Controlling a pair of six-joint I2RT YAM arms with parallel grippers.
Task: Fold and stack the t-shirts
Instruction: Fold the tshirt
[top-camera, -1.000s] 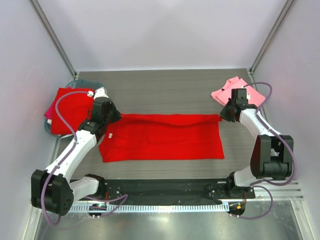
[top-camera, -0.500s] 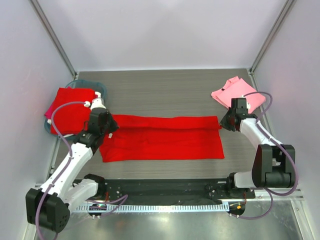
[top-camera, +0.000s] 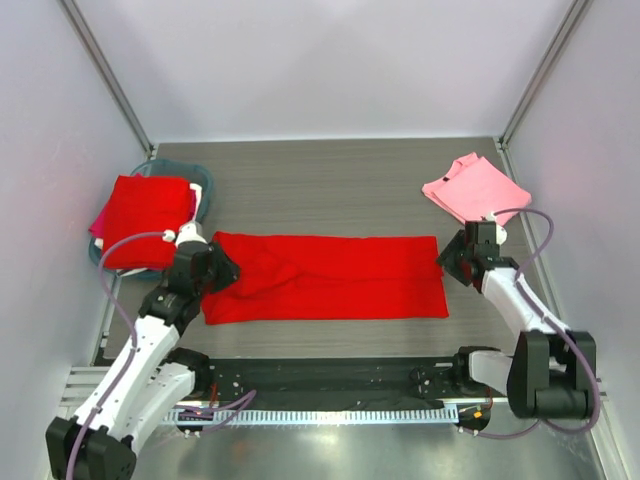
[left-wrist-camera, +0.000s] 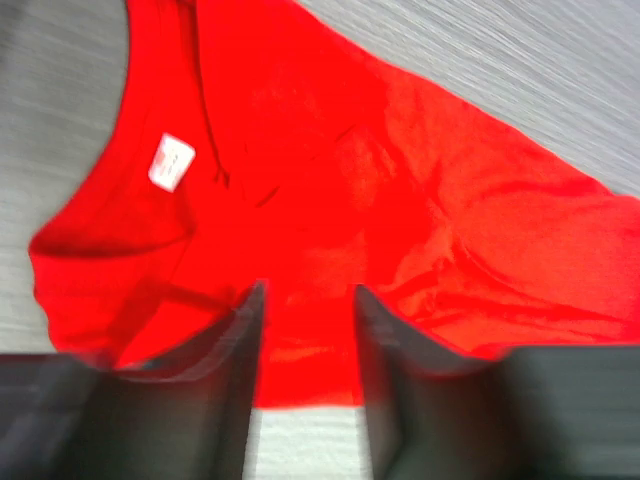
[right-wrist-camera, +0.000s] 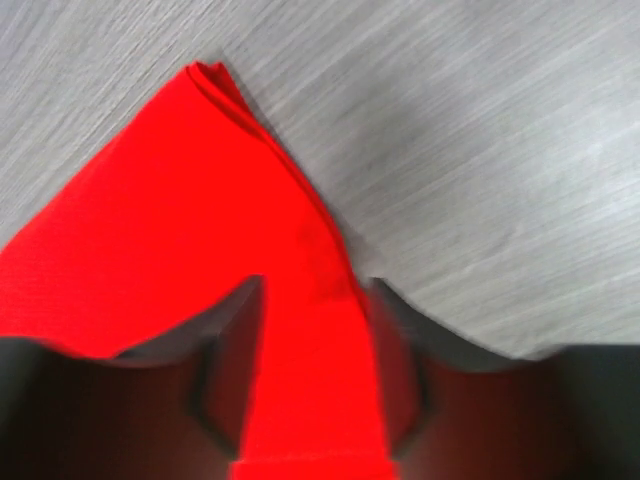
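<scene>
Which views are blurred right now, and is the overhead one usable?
Top external: sharp and evenly lit, red t-shirt edges crisp, no glare on it. Left wrist: shirt, tag and table grain clear, only the left tool soft. Right wrist: shirt fold readable, right tool soft and dark at the bottom.

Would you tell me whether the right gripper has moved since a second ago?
Yes: the right gripper pulled back toward the near side, away from the pink shirt.
</scene>
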